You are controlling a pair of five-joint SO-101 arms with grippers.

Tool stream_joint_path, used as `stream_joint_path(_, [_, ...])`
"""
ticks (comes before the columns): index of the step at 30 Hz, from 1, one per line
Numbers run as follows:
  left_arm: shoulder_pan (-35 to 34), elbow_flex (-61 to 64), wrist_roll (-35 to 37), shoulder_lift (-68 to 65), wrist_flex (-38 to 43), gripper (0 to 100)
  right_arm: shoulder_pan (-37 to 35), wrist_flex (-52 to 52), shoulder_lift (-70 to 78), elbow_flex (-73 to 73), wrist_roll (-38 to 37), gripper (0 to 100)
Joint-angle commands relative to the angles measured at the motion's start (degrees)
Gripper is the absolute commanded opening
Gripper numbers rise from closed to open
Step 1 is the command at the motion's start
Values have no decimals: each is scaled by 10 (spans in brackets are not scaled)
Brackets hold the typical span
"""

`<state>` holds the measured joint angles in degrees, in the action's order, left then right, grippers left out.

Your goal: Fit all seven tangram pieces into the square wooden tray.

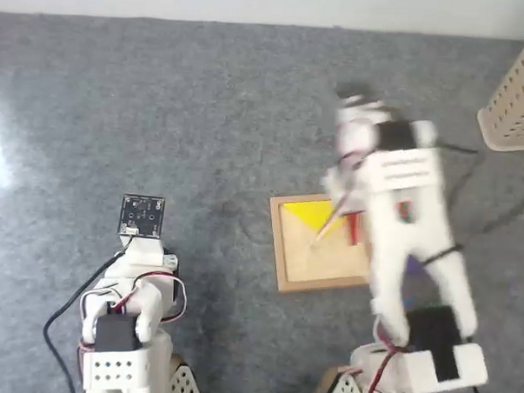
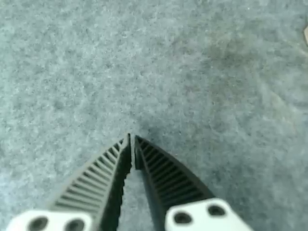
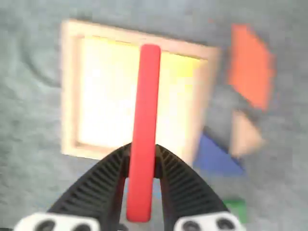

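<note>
The right claw (image 3: 143,150) is clenched on a flat red tangram piece (image 3: 144,130). It grips the piece by its faces, so the piece shows edge-on as a long red bar sticking out past the fingertips. From the high view, the right arm reaches out from the near edge of the grey felt-covered bench (image 1: 205,116). The red piece (image 1: 355,227) sits over the right-hand part of the square wooden tray (image 1: 276,241). Whether the piece touches the tray floor cannot be told.

The tray lies flat in the right half of the bench, closer to the near edge than the far one. Inside it, a yellow triangular piece (image 1: 312,213) lies against the tray's far rim.

In the right wrist view, more pieces lie loose on the bench just outside one side of the tray (image 3: 70,86):
- An orange piece (image 3: 248,65) lies near one tray corner.
- A pale tan piece (image 3: 246,135) lies next along that side.
- A blue triangular piece (image 3: 215,156) lies just beside the tray rim.
- A small green piece (image 3: 236,208) lies farther along.

The left claw (image 2: 132,139) is clenched with nothing in it, its ribbed fingers meeting at the tips over bare grey felt. Its arm sits folded near the bench's near-left corner, well apart from the tray.

A cream perforated basket (image 1: 519,95) stands at the far-right corner.
</note>
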<state>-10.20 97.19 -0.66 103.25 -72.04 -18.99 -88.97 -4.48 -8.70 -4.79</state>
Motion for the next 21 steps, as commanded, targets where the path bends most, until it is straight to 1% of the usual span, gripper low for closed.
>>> stream_joint_path(1, [0, -7, 4, 10, -3, 12, -86, 70, -2, -17, 49, 6])
stream_joint_path(4, [0, -7, 4, 10, -3, 12, -113, 96, 44, -17, 59, 6])
stream_joint_path(10, [0, -7, 4, 10, -3, 12, -149, 111, 146, -14, 104, 6])
stream_joint_path(15, [0, -7, 4, 10, -3, 12, -151, 109, 155, -9, 123, 6])
stream_joint_path(21, [0, -7, 4, 10, -3, 12, -152, 112, 159, -19, 122, 6])
